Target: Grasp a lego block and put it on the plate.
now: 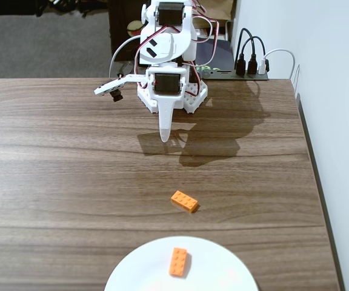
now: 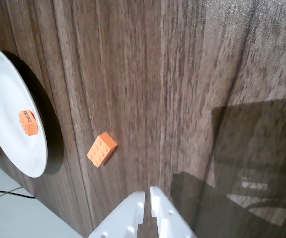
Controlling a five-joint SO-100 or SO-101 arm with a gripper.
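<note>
Wrist view, left to right: plate (image 2: 4, 84) is sitting at 9 o'clock, already carrying one orange brick (image 2: 28, 122). Second lego block (image 2: 102, 148) is lying on the wood table (image 2: 182, 74) between plate and arm, near the rim, not touching. Gripper (image 2: 147, 197) is hanging at 6 o'clock, jaws together, empty. Judging step: approach is pending. Next: open up, reach toward 10 o'clock, align to the block's skewed long axis.

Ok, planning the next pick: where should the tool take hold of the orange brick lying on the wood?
Probably from straight above, closing across the two long side walls of the lego block at mid-length. It lies flat, studs up, angled on the table, clear of the plate, so rotate the tool to match.
</note>
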